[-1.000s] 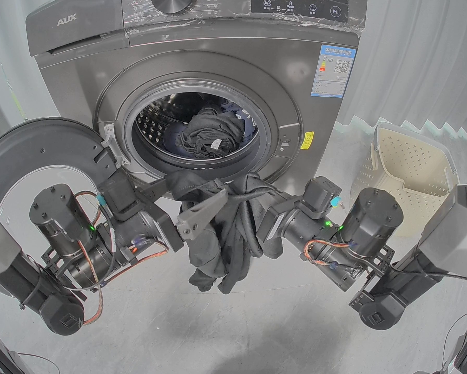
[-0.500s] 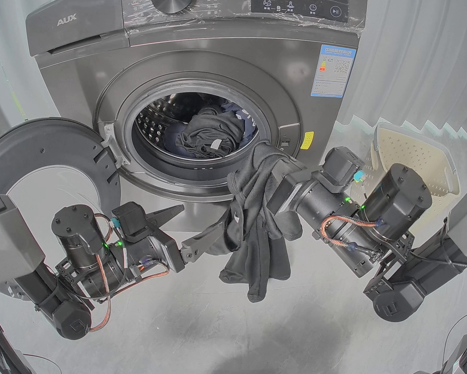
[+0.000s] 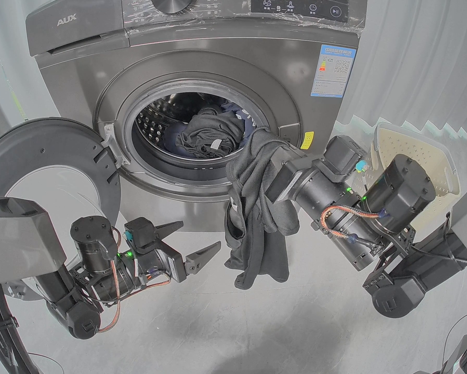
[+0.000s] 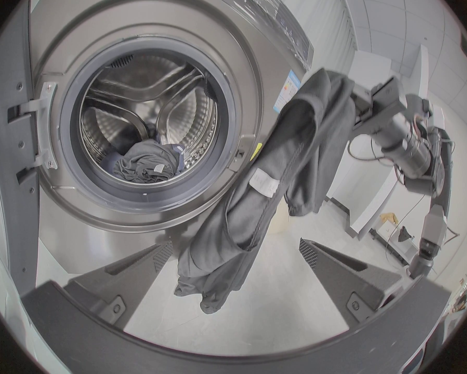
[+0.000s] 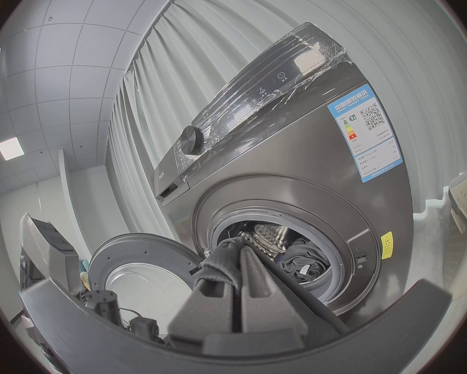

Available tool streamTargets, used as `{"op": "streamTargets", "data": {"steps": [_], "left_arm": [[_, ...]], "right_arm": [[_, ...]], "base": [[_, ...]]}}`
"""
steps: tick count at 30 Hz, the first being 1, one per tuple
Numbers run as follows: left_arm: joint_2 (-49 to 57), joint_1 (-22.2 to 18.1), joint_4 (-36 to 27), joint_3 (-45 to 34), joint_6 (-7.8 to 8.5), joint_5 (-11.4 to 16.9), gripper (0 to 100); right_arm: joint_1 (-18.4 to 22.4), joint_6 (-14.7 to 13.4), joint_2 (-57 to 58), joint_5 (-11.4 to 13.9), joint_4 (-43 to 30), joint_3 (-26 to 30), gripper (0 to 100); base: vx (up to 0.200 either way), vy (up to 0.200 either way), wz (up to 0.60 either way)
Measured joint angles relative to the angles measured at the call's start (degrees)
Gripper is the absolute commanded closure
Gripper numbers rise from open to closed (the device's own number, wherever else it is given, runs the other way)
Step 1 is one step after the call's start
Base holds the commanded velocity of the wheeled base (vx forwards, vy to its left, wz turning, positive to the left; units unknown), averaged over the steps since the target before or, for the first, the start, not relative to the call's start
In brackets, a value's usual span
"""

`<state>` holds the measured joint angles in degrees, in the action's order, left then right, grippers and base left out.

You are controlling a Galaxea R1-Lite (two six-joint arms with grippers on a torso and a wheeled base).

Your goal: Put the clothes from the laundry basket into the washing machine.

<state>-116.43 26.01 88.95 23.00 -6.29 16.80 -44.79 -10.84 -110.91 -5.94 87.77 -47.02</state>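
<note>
1. Pinching a dark garment (image 3: 254, 209), right claw (image 5: 237, 274) sits centre-right in head view, at the washing machine's (image 3: 202, 58) drum rim. Probably raised so the trailing cloth clears the lip.
2. Left claw (image 3: 199, 235), lower left: spread, empty, apart from the cloth.
3. Left wrist view shows the garment's white tag (image 4: 264, 183). Right wrist view shows the pinch itself, cloth-covered in head view.
4. Laundry basket (image 3: 415, 157), right edge.
</note>
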Motion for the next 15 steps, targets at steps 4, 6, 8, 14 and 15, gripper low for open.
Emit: {"op": "streamTargets", "data": {"steps": [4,6,8,14,15], "left_arm": [[-2.0,0.2,0.0,0.1,0.79,0.0,0],[-2.9,0.3,0.0,0.1,0.88,0.0,0],[-3.8,0.4,0.0,0.1,0.94,0.0,0],[-6.2,0.6,0.0,1.3,0.88,0.6,0],[-6.7,0.5,0.0,1.7,0.88,0.8,0]], "right_arm": [[-0.4,0.0,-0.1,-0.1,0.0,-0.6,100],[-0.5,0.0,-0.2,-0.1,-0.1,-0.7,100],[-0.7,0.1,-0.2,-0.2,-0.2,-0.9,100],[-1.2,0.1,-0.4,-0.2,-0.3,-0.9,100],[-1.4,0.1,-0.4,-0.2,-0.3,-0.9,100]], "base": [[0.000,0.000,0.00],[0.000,0.000,0.00],[0.000,0.000,0.00],[0.000,0.000,0.00],[0.000,0.000,0.00]]}}
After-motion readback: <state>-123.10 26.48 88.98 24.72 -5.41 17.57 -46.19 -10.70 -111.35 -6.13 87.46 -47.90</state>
